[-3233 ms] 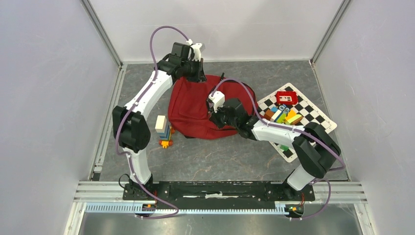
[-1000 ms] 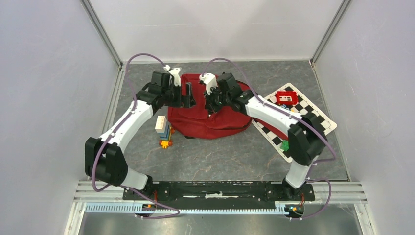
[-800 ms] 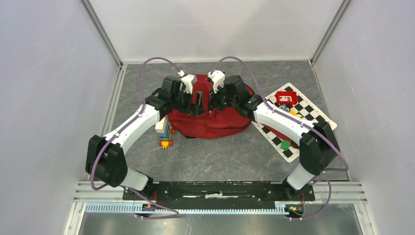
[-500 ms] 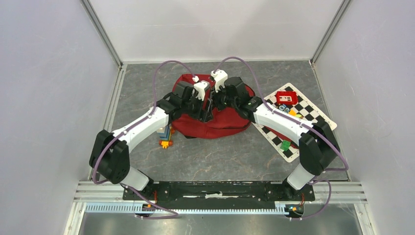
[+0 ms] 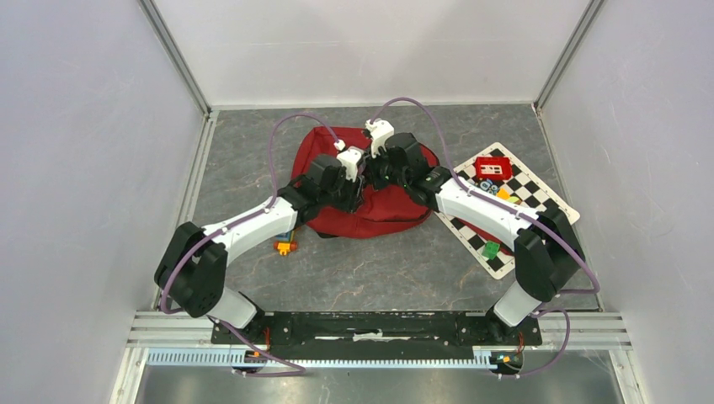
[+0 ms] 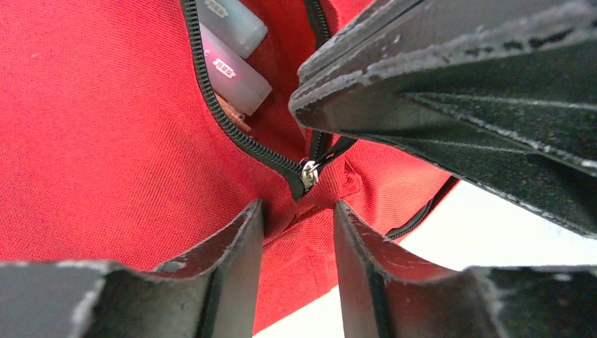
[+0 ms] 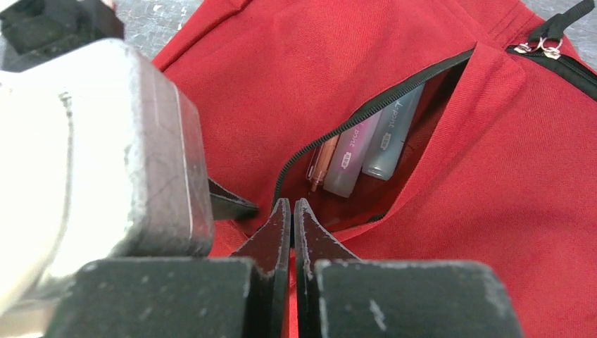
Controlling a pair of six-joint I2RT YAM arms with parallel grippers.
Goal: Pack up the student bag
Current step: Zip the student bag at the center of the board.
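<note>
While right claw (image 7: 292, 205) clenched at student bag (image 7: 493, 176) zip (image 7: 366, 113), left claw (image 6: 297, 208) half-spread just beside slider (image 6: 308, 172).

A grey, marble-patterned tabletop (image 5: 396, 269) fills the cell. A plain pale back wall panel (image 5: 370, 50) and matching side wall panels (image 5: 76, 185) enclose it, joined by slanting aluminium corner posts (image 5: 173, 55). A ribbed aluminium rail (image 5: 168, 324) edges the near side. The light is soft and even, probably from overhead.
</note>
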